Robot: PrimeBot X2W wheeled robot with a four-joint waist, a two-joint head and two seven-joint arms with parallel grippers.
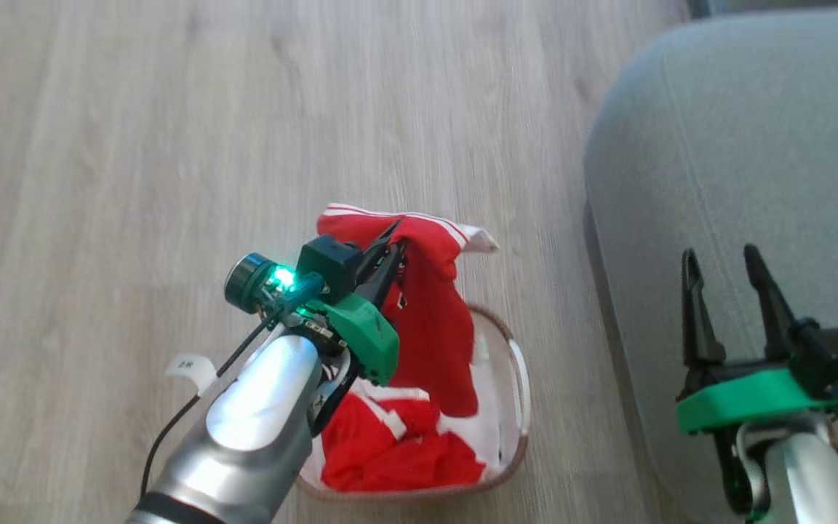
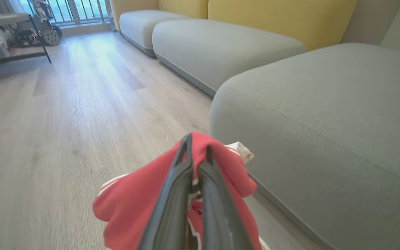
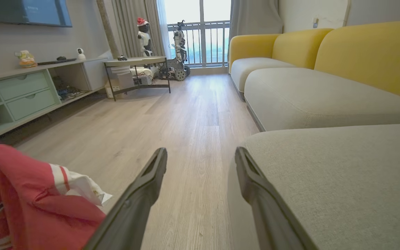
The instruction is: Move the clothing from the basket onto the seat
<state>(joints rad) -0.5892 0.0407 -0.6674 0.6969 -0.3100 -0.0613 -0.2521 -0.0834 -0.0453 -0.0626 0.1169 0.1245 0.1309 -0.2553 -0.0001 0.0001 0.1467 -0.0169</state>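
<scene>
Where the left tool [image 1: 392, 244] sits: about 7 o'clock in the head view, arm reaching up toward centre, jaws pinched tight on a fold of the clothing.
Clothing [image 1: 430, 320]: one red jersey hangs from that pinch above the basket, its lower end down inside the rim at 6 o'clock. White striped trim sticks out at 1 o'clock of the grip.
Second red piece [image 1: 397, 458]: crumpled on the basket bottom, below the hanging one. I cannot tell whether the two touch.
Basket [image 1: 419, 493]: on the floor [image 1: 172, 145] at 6 o'clock, near the seat's front edge.
Seat [image 1: 746, 145]: grey cushion at 3 o'clock, no red on the part in view.
Right tool [image 1: 721, 255]: at 4 o'clock, over the seat edge, jaws spread wide, holding nothing.
Risk, snag: a swing toward 3 o'clock begun too low may catch the rim or drag the second piece, tipping the basket.
Risk, slip: the pinch is thin on slick jersey, so a quick swing could drop it on the floor.
Risk, clash: the right tool lies on the way to the seat.
</scene>
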